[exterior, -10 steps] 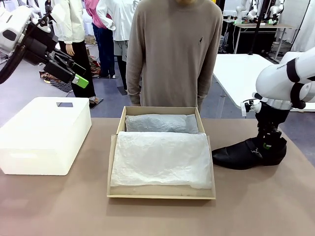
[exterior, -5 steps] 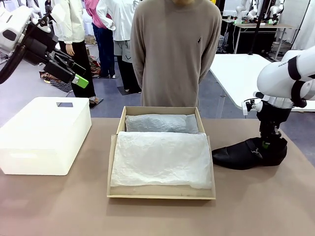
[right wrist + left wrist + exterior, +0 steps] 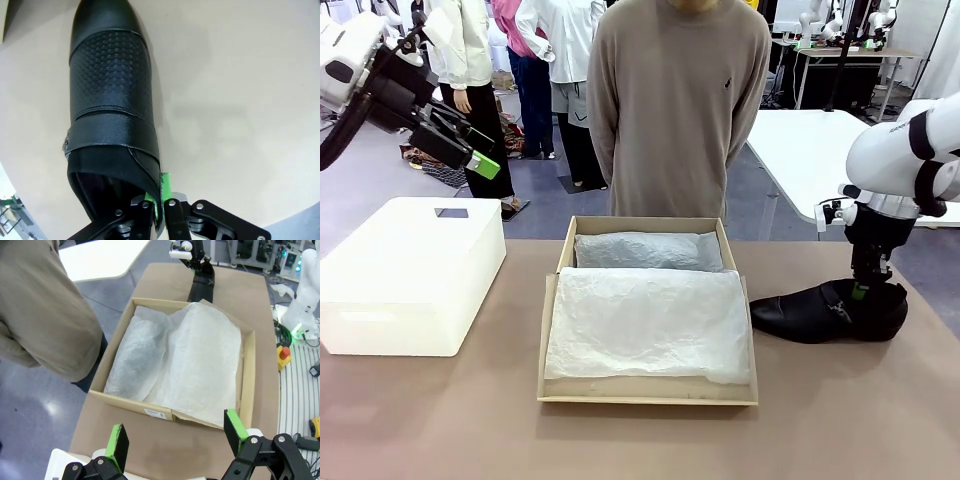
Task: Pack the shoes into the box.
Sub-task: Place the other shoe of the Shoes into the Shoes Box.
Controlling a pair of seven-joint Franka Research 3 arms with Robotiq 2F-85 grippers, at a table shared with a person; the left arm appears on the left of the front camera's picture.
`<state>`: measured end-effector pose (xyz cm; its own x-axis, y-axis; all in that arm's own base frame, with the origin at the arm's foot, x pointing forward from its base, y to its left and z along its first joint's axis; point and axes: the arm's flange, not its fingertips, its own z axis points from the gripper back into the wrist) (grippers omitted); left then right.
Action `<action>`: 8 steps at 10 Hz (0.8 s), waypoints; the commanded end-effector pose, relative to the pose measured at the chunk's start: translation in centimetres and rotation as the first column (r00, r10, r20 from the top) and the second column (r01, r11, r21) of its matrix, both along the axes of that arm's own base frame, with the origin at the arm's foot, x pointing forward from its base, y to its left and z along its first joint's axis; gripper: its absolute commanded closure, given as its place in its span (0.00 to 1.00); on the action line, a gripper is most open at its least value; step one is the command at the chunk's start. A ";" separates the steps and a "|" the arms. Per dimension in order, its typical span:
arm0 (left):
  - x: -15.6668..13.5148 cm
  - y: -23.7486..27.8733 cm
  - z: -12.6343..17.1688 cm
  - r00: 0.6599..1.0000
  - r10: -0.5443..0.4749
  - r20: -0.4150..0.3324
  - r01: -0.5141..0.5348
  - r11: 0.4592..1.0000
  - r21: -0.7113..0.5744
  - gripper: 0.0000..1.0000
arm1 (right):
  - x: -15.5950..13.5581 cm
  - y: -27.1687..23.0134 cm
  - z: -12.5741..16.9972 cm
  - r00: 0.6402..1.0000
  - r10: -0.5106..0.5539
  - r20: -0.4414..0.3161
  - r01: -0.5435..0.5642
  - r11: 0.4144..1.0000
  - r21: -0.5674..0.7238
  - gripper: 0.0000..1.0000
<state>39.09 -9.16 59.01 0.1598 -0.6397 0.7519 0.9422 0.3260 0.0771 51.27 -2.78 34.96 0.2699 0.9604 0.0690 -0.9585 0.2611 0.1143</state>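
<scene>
The brown tabletop (image 3: 840,430) carries everything, and at its centre sits the open plain brown cardboard shoebox (image 3: 548,340), lined with crumpled white tissue paper (image 3: 640,320). A larger white rectangular box (image 3: 410,275) stands at the left. The glossy black pointed-toe leather shoe (image 3: 810,315) lies flat on the table at the right of the frame, just beside the shoebox wall, with its toe aimed at it. My right gripper (image 3: 861,292) is clenched on the far edge of the shoe's opening; in the wrist view one finger is inside the collar and the other outside (image 3: 161,200). My left gripper (image 3: 480,160) hangs released in the upper left. To do this lift well, I judge I should rise straight up until the toe clears the cardboard rim, since such a thin pinch on the far side of the collar may let the shoe swing toe-down. Then I should carry it across and lower it lengthwise onto the tissue. Compared with a second ago, my right jaws have closed onto the collar and the shoe has nudged slightly rightward. My left arm has not moved.
</scene>
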 end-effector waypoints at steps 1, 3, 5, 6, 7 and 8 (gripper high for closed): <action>0.1 0.1 -0.1 1.000 -0.021 0.015 0.021 1.000 -0.016 0.00 | 0.6 -0.8 1.9 0.999 -0.046 0.025 0.045 0.998 0.050 1.00; 0.1 0.1 -0.1 1.000 -0.021 0.015 0.021 1.000 -0.016 0.00 | 1.7 -1.5 5.2 0.992 -0.110 0.061 0.111 0.994 -0.008 1.00; 0.1 0.1 -0.1 1.000 -0.021 0.015 0.021 1.000 -0.016 0.00 | 2.9 -1.6 9.0 0.979 -0.189 0.082 0.192 0.981 -0.038 1.00; 0.1 0.1 -0.1 1.000 -0.021 0.015 0.021 1.000 -0.016 0.00 | 3.2 -1.1 10.9 0.964 -0.252 0.083 0.256 0.966 -0.044 1.00; 0.1 0.1 -0.1 1.000 -0.021 0.015 0.021 1.000 -0.016 0.00 | 3.5 -0.6 12.7 0.939 -0.335 0.076 0.340 0.938 -0.066 1.00; 0.1 0.1 -0.1 1.000 -0.021 0.015 0.021 1.000 -0.016 0.00 | 3.6 -0.2 14.8 0.880 -0.467 0.079 0.472 0.879 -0.063 1.00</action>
